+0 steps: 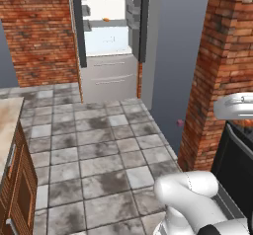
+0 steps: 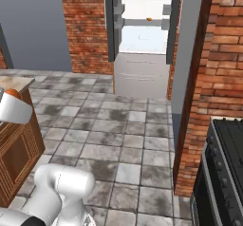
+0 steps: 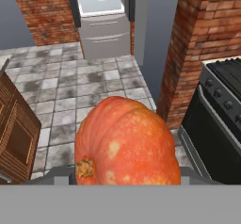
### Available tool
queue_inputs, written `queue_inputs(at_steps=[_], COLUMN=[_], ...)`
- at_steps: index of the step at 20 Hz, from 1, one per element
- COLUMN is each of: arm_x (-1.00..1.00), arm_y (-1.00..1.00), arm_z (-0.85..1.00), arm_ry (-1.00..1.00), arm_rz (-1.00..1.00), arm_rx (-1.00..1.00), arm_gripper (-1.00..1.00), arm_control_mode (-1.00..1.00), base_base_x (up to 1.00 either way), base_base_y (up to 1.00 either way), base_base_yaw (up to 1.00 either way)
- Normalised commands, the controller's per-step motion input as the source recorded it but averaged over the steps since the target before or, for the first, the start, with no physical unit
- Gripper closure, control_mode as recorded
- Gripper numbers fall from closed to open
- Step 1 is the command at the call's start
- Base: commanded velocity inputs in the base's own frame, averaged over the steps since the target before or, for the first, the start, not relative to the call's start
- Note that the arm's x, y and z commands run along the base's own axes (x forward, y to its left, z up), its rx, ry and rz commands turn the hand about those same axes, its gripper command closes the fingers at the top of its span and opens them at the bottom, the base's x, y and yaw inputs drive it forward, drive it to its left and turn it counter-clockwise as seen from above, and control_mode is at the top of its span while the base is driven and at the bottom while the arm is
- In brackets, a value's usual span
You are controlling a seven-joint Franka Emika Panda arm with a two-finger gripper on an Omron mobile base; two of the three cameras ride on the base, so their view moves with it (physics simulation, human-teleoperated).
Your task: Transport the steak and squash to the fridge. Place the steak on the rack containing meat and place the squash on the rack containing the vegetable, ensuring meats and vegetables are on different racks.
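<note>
A large orange squash [image 3: 124, 143] with a brown stem sits right in front of the hand camera, above the tiled floor. My gripper [image 3: 123, 180] is shut on it, with grey finger parts at either side of its base. A sliver of the squash [image 2: 12, 93] also shows beside my white arm. The fridge [image 1: 106, 36] stands open straight ahead, with white shelves and grey drawers. The vegetable [image 1: 105, 19], small and orange, lies on a lower rack, and appears again as the vegetable [image 2: 149, 18]. The steak is out of view.
A brick pillar [image 1: 217, 71] and a black oven range [image 3: 221, 115] flank the right side. A wooden cabinet [image 2: 16, 144] with a counter top stands at the left. A small pink lump [image 1: 180, 123] shows low against the grey wall by the pillar; I cannot tell what it is.
</note>
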Motion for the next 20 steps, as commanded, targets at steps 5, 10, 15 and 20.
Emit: queue_inputs(at_steps=[5, 10, 15, 20], arm_x=[0.00, 0.00, 0.00, 0.00], arm_y=[0.00, 0.00, 0.00, 0.00], arm_z=[0.00, 0.00, 0.00, 0.00], arm_ry=[0.00, 0.00, 0.00, 0.00], arm_rz=[0.00, 0.00, 0.00, 0.00], arm_rx=[0.00, 0.00, 0.00, 0.00], arm_gripper=[1.00, 1.00, 1.00, 1.00], arm_control_mode=[1.00, 1.00, 1.00, 1.00], base_base_x=[1.00, 1.00, 1.00, 1.00], base_base_y=[0.00, 0.00, 0.00, -0.12], base_base_yaw=[0.00, 0.00, 0.00, 0.00])
